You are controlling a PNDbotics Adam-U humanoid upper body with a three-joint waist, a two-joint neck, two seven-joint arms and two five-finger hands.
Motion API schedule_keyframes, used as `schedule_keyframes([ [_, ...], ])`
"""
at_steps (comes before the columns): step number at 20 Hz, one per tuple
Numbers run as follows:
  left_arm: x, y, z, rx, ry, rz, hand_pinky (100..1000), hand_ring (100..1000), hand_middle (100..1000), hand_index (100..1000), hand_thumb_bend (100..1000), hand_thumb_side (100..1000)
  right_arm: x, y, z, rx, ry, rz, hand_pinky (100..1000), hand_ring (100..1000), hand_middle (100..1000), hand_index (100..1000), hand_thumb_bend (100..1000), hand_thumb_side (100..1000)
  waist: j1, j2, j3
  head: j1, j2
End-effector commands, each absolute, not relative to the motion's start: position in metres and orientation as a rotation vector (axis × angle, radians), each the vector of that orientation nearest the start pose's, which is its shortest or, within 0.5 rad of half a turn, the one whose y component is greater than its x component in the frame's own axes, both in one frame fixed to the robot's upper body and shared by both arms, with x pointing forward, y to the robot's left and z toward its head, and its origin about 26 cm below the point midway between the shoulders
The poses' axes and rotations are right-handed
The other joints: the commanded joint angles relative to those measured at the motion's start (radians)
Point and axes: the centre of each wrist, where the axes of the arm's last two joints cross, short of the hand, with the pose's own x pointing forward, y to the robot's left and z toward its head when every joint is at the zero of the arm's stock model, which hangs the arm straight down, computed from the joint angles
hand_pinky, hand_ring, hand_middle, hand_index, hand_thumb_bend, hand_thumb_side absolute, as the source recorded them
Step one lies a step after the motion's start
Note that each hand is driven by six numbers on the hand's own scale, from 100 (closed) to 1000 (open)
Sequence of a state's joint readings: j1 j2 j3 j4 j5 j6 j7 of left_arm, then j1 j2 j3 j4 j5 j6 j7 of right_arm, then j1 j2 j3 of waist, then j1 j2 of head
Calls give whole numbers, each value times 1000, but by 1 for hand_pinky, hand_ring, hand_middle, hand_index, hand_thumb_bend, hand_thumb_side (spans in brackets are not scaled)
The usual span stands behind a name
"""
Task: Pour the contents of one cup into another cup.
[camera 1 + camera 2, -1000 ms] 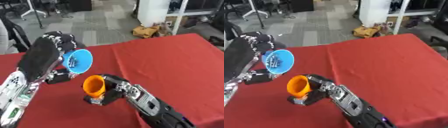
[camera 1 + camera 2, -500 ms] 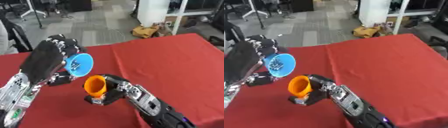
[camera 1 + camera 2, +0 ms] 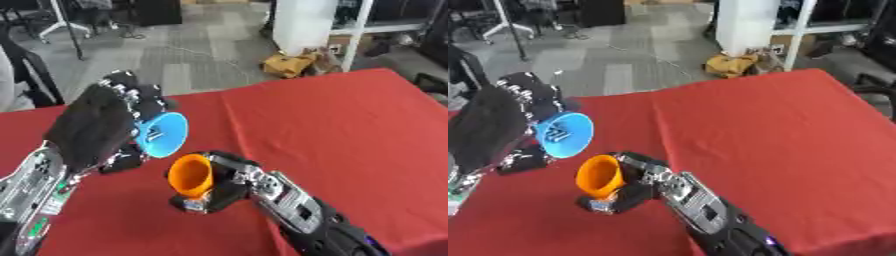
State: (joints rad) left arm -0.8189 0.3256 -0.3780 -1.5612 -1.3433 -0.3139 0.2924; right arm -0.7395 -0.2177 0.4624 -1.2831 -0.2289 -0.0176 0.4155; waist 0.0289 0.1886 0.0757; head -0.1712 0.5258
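"Holding the blue cup [image 3: 163, 134] in my left hand [image 3: 98, 127], I had it tipped well over on its side, mouth facing right and a little downward, toward the orange one."

"And the fingers on that hand?"

"Curled round the cup's body from behind; the fingers [image 3: 140, 97] wrapped over the top of it, and the thumb side sat below. Something silvery showed inside the blue cup, small shapes against the inner wall, though I could not make out what they were."

"Where was the orange cup [image 3: 190, 175]?"

"Just below and to the right of the blue one, over the red table [image 3: 350, 130]. My right hand [image 3: 229, 181] had it, fingers bent round its far side. It leaned too, mouth turned up and to the left. The two rims were near each other but apart."

"Was the orange cup resting on the cloth?"

"I could not tell. The hand's lower part touched or nearly touched the table beneath it, and the cup's base was hidden there."

"Anything else on the table?"

"Only my two arms, left from the lower left, right from the lower edge."
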Motion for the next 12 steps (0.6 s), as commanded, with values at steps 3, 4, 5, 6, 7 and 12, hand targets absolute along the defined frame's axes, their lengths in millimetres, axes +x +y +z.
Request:
schedule_keyframes([
  [3,383,135,248,-1330,2227,1303,534,384,393,678,532,100,410,-122,142,560,-1721,1057,687,549,565,725,322,100,0,-16,0,-4,-8],
  [4,383,135,248,-1331,2226,1302,534,384,393,678,532,100,410,-122,141,560,-1721,1057,687,549,565,725,322,100,0,-16,0,-4,-8],
  [5,382,135,249,-1329,2218,1299,538,395,399,678,529,100,410,-123,141,561,-1719,1054,687,550,565,725,323,100,0,-16,0,-4,-9],
  [6,381,135,250,-1324,2200,1292,539,397,399,678,529,100,410,-123,140,564,-1715,1048,687,550,565,725,323,100,0,-16,0,-4,-10],
  [7,379,135,251,-1323,2184,1287,540,399,401,678,528,100,411,-123,140,567,-1712,1044,688,550,565,726,323,100,0,-15,0,-4,-10],
  [12,376,134,253,-1322,2136,1266,544,409,406,679,528,100,411,-125,139,574,-1704,1034,687,550,564,726,324,100,1,-15,1,-3,-11],
])
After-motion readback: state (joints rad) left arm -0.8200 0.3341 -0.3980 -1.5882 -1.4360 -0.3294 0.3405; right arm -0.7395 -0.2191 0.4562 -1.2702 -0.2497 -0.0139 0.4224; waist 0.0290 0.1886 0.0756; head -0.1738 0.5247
